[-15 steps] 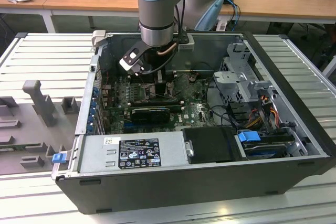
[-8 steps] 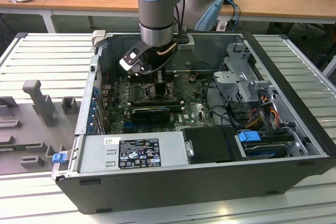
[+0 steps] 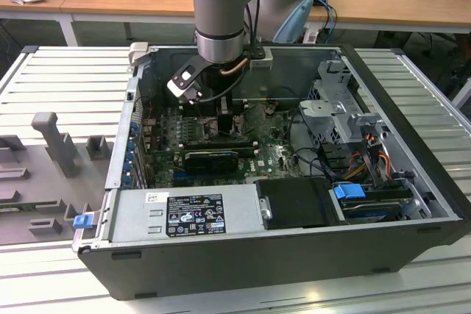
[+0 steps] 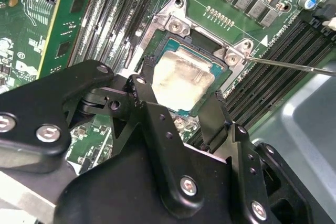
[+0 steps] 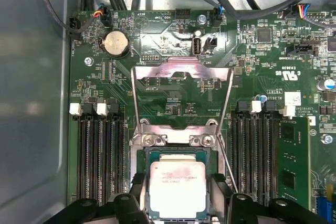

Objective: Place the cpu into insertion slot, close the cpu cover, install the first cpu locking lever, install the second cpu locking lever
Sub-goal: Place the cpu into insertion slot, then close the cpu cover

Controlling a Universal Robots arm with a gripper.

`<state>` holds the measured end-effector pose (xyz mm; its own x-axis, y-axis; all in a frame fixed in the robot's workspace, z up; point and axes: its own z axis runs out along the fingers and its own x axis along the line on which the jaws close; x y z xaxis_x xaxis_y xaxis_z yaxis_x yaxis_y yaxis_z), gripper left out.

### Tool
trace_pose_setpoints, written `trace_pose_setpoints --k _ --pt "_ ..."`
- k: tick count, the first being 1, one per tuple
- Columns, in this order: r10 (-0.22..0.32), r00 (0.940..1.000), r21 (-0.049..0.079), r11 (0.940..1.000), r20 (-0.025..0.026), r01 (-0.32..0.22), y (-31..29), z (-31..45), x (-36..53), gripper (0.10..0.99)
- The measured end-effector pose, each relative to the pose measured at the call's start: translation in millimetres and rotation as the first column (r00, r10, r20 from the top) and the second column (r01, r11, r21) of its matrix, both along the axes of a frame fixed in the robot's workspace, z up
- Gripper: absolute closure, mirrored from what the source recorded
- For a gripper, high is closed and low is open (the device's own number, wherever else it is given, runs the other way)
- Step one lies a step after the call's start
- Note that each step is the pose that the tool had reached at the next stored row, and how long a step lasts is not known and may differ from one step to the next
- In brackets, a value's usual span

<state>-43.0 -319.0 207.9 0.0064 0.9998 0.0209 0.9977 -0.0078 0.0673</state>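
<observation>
Exterior view: one open case (image 3: 294, 262) lying on the slatted table (image 3: 66, 79). One arm (image 3: 218, 5) reaching down inside, claw (image 3: 224, 119) low over the green board (image 3: 276, 156), directly above the slot. One power supply (image 3: 188, 215) along a case wall, well apart from the slot.

First wrist view, closer in: one cpu (image 5: 177, 188) lying flat in the slot (image 5: 178, 152), silver top up. One cover (image 5: 181, 72) hinged up and open, standing just beyond the slot. Two banks of memory slots (image 5: 102, 150), one on either side of the slot. One coin cell (image 5: 116, 43) farther off, past the cover.

Second wrist view, from the side: claw open over the cpu, two fingers (image 4: 140, 90) on opposite sides, parted wide. One thin lever (image 4: 294, 65) angling away from a corner of the slot.
</observation>
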Motion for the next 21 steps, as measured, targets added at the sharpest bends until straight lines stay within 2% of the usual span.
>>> trace_pose_setpoints --k 2,3,7,8,9,21 --pt "0.000 1.0000 0.000 1.0000 0.0001 0.000 0.0 1.3 0.0 0.498" --pt "0.000 1.0000 0.000 1.0000 -0.0001 0.000 0.0 1.8 0.0 0.631" --pt "0.000 1.0000 0.000 1.0000 -0.0010 0.000 0.0 4.2 0.0 0.871" --pt "0.000 1.0000 0.000 1.0000 -0.0011 0.000 0.0 4.8 0.0 0.871" --pt "0.000 1.0000 0.000 1.0000 -0.0012 0.000 0.0 5.5 0.0 0.980" --pt "0.000 1.0000 0.000 1.0000 -0.0016 0.000 0.0 14.6 0.6 0.980"
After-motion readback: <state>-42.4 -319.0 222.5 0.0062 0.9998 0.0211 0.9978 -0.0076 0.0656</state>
